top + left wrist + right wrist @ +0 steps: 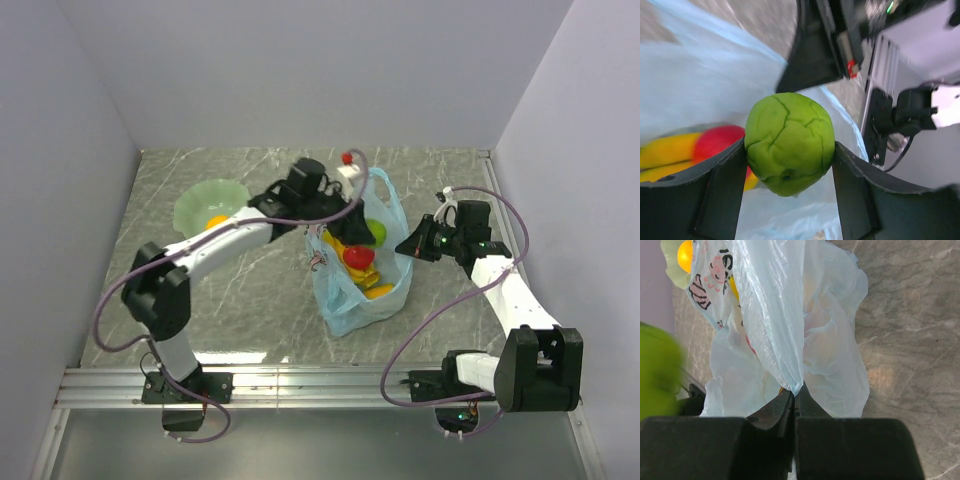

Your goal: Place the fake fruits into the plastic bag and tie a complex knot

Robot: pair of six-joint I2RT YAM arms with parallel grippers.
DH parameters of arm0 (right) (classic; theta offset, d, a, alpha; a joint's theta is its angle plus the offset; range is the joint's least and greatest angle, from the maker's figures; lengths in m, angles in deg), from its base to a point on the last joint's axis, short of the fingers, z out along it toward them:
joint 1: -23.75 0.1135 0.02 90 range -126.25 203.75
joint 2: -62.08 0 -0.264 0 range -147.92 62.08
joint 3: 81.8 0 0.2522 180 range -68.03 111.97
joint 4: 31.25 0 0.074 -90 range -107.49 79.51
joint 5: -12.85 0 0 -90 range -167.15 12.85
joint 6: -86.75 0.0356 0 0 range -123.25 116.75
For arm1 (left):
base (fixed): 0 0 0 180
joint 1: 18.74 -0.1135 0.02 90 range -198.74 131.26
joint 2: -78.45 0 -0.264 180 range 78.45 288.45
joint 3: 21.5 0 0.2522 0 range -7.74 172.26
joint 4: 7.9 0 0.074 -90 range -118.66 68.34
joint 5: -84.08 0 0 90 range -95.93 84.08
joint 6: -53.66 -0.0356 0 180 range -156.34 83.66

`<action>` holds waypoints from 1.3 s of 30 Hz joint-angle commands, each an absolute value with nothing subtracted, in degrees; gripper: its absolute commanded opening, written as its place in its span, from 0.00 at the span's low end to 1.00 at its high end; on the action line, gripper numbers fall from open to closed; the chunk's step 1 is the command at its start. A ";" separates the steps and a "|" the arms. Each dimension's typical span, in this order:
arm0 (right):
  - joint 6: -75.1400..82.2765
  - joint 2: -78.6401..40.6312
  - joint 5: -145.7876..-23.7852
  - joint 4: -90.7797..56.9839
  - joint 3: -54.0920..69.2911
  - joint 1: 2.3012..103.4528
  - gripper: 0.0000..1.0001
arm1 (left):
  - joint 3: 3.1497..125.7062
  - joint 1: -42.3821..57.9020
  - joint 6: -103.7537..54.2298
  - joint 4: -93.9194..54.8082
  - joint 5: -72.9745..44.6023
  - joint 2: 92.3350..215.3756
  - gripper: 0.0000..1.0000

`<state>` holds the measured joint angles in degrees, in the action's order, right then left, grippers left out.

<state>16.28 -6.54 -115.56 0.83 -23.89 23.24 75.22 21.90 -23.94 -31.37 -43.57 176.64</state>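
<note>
A green fruit, clamped in the left jaws, hangs over the plastic bag; the right jaws pinch its rim.

Soft, even light fills the overhead view, leaving only faint shadows on the marbled bench and a pale sheen along its near edge. In the left wrist view the green fruit is sharp, while everything behind it is smeared. The right wrist view shows the plastic bag crisp and bright, with the fruit a green blur at the left edge.
</note>
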 commanded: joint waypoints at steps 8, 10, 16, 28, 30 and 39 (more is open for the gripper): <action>15.39 -5.69 -114.32 -0.09 -22.60 23.49 0.00 | 84.01 27.58 -26.66 -39.49 -38.26 183.31 0.99; 15.12 -5.95 -114.50 0.08 -22.68 23.40 0.00 | 86.90 24.78 -29.21 -44.85 -42.03 181.99 0.99; 13.90 -5.69 -114.94 0.61 -22.94 23.49 0.00 | 80.87 6.95 -30.80 -49.33 -45.31 170.40 0.99; 12.40 -4.72 -115.64 1.14 -24.09 23.49 0.00 | 76.63 -20.67 -41.44 -63.40 -20.00 173.88 0.99; 12.14 -4.72 -115.55 1.23 -24.09 23.49 0.00 | 77.51 -22.25 -41.26 -64.19 -17.71 177.04 0.99; 11.43 -5.33 -115.73 1.67 -23.39 23.49 0.00 | 79.09 -22.70 -42.23 -66.75 -20.77 186.29 0.99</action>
